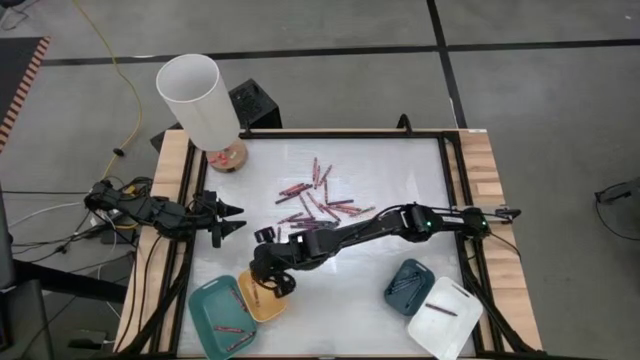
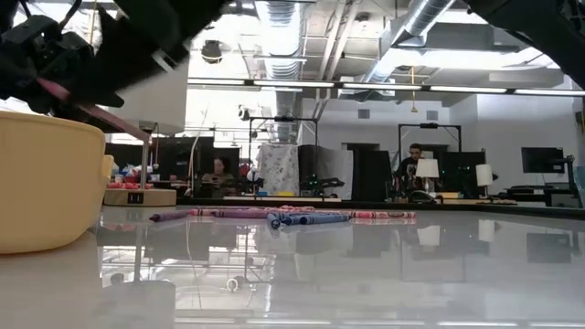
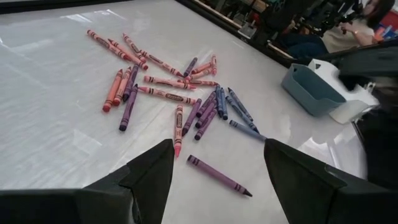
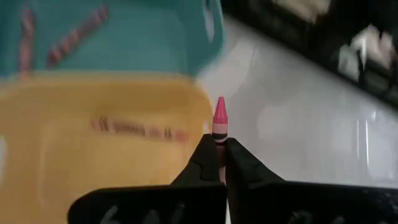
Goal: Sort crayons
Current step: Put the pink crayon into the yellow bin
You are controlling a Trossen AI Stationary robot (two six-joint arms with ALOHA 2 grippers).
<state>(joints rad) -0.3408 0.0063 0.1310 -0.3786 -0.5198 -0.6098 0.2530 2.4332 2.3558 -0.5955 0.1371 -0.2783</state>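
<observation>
Right claw (image 4: 220, 163) pinches a pink crayon (image 4: 219, 121), mostly hidden between its fingers, over the blurred yellow tray (image 4: 93, 155).

I could read no text anywhere. The crayons (image 3: 168, 95) in the middle of my left wrist view had printed wrappers, but the lettering was too small to make out. The crayon in the yellow tray (image 4: 93, 155), at the left of my right wrist view, carried blurred, unreadable marks.
</observation>
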